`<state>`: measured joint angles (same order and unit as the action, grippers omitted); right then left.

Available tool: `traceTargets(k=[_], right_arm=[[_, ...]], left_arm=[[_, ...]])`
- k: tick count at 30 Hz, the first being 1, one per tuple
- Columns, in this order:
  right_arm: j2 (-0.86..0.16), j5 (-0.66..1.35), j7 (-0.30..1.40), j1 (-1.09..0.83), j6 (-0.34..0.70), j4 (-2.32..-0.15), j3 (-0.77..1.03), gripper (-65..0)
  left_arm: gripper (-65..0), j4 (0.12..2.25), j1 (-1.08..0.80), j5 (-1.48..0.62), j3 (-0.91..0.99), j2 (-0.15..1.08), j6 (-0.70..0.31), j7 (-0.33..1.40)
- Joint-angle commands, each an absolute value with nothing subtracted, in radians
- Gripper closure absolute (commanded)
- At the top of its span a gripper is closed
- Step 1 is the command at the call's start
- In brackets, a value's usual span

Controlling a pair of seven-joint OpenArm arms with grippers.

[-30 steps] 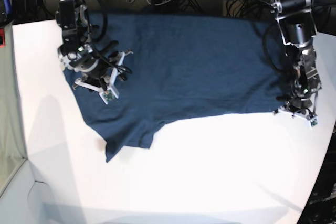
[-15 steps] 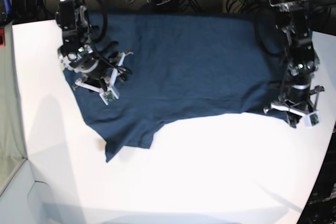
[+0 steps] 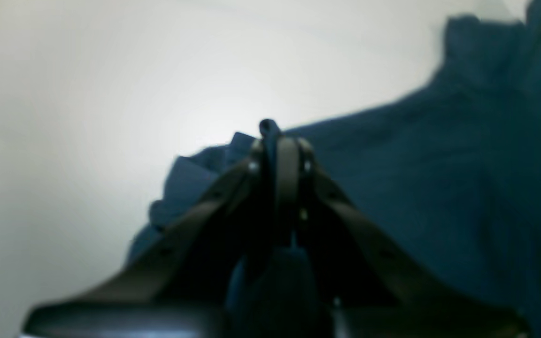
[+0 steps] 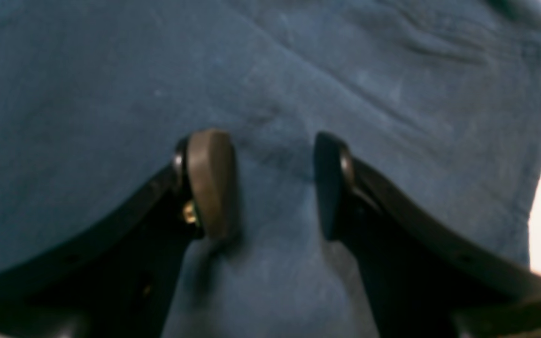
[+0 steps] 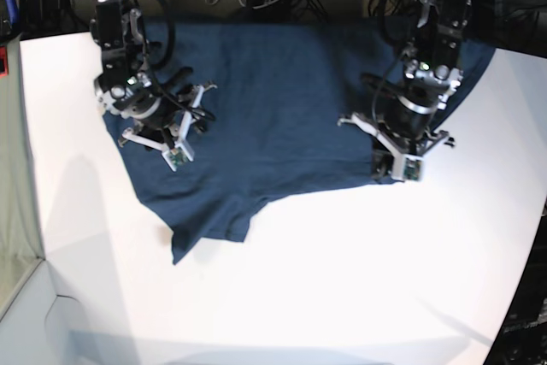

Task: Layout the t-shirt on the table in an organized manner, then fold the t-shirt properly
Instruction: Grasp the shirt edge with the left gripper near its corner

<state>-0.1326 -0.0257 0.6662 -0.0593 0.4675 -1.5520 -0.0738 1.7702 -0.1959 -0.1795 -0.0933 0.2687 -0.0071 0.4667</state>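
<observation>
The soft, limp t-shirt (image 5: 291, 108) will drape and bunch, so hems suit gripping: the left gripper (image 3: 277, 141) is clenched on a fold, while the right gripper (image 4: 270, 183) stands released at frame left.

A: What is the left wrist camera showing?

B: The left gripper (image 3: 280, 141) is pinching a fold of the t-shirt (image 3: 439, 188); its jaws are pressing together with a small nub of navy cloth sticking out above the tips.

A: And around it?

B: The cloth is bunching in lumps just left of the jaws and spreading away to the right. The white table (image 3: 87, 94) is filling the left and top, blurred.
</observation>
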Motion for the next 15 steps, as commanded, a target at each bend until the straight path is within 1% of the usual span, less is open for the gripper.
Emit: traceTargets(k=[1,5,9,11,15], right_arm=[[-0.136,-0.022,0.656,-0.048,0.466,-1.566,-0.07,-29.8],[-0.136,-0.022,0.656,-0.048,0.466,-1.566,-0.07,-29.8],[-0.136,-0.022,0.656,-0.051,0.466,-1.566,-0.07,-29.8],[-0.136,-0.022,0.656,-0.053,0.466,-1.566,-0.07,-29.8],[-0.136,-0.022,0.656,-0.054,0.466,-1.566,-0.07,-29.8]], left_arm=[[-0.2,1.81,-0.199,-0.176,-0.108,0.282,-0.005,0.438],[-0.2,1.867,-0.223,-0.176,-0.145,0.323,-0.005,0.438],[-0.2,1.893,-0.226,-0.176,-0.133,0.337,-0.005,0.438],[-0.2,1.893,-0.225,-0.183,-0.079,0.344,-0.005,0.437],[-0.3,1.882,-0.194,-0.185,0.081,0.317,-0.005,0.438]])
